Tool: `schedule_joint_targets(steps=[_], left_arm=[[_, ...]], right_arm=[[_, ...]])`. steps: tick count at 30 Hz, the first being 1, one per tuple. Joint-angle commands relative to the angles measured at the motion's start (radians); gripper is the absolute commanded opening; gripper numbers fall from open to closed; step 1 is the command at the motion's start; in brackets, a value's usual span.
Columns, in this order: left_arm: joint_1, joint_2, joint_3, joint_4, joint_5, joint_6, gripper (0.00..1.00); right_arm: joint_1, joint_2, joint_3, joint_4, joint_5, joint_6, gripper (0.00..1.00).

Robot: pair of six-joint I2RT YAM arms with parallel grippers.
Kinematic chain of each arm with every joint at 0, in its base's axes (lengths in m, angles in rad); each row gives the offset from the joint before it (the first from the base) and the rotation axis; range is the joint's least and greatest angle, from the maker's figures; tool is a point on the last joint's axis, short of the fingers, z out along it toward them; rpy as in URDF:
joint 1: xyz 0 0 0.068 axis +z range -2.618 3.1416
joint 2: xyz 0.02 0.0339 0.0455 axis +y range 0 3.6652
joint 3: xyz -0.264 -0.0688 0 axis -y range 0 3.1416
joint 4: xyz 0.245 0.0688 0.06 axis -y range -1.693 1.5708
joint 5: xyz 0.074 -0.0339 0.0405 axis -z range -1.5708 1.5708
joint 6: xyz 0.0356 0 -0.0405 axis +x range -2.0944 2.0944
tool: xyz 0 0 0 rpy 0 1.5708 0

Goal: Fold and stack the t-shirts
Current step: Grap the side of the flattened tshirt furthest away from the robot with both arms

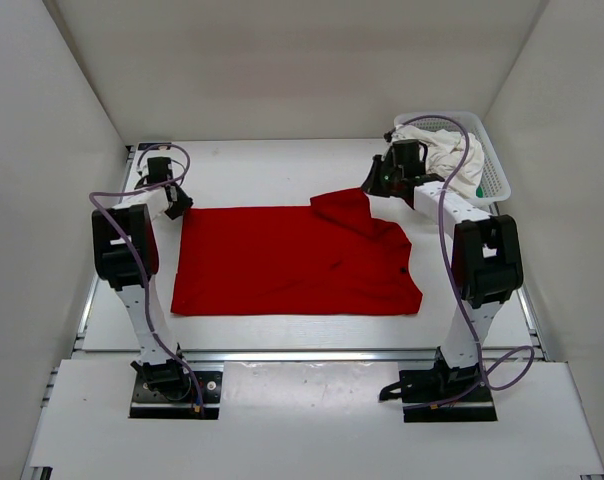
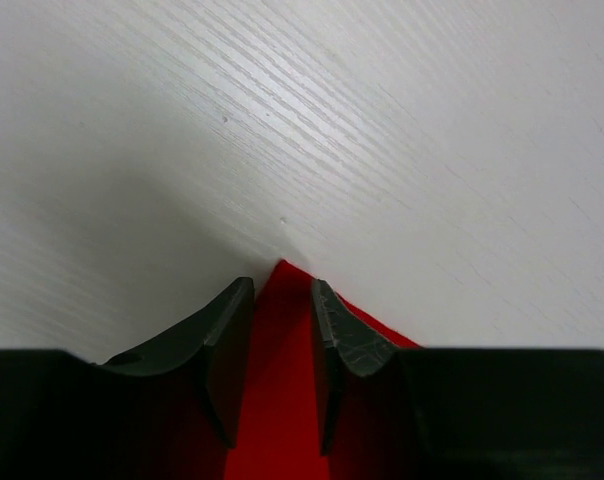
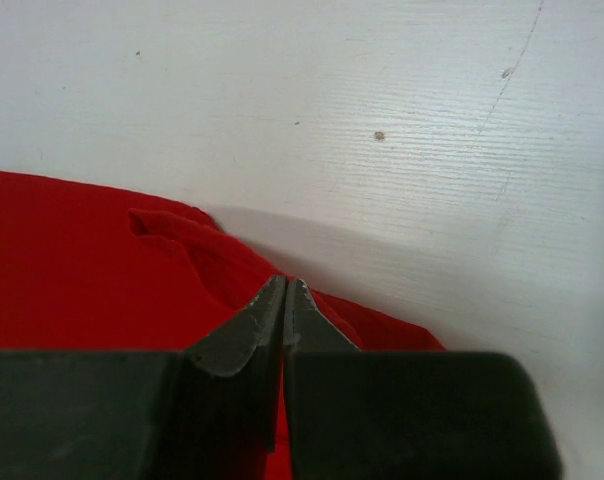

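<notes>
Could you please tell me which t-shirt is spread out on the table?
The red t-shirt, laid out flat; the white t-shirt sits crumpled in the mesh basket at the far right.

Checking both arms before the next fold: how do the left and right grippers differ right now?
The left gripper has its jaws apart, straddling a corner of the red t-shirt; the right gripper has its jaws shut. The left gripper is at the shirt's far-left corner; the right gripper is at its far right, by the folded-over sleeve. The left sits low at the shirt's far edge; the right is raised above it.
</notes>
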Motion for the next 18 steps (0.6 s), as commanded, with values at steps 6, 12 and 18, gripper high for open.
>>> schedule_joint_targets(steps=[6,12,18], left_arm=[[-0.004,0.003,0.024,-0.01,0.02,-0.007,0.18],[-0.006,0.0,0.029,-0.001,0.044,-0.022,0.0],[-0.015,-0.139,-0.06,0.054,0.099,-0.054,0.0]], right_arm=[[-0.023,-0.017,0.047,0.007,-0.028,-0.025,0.0],[-0.012,-0.04,0.027,0.001,-0.017,-0.025,0.0],[0.01,-0.209,-0.154,0.044,0.001,0.019,0.0]])
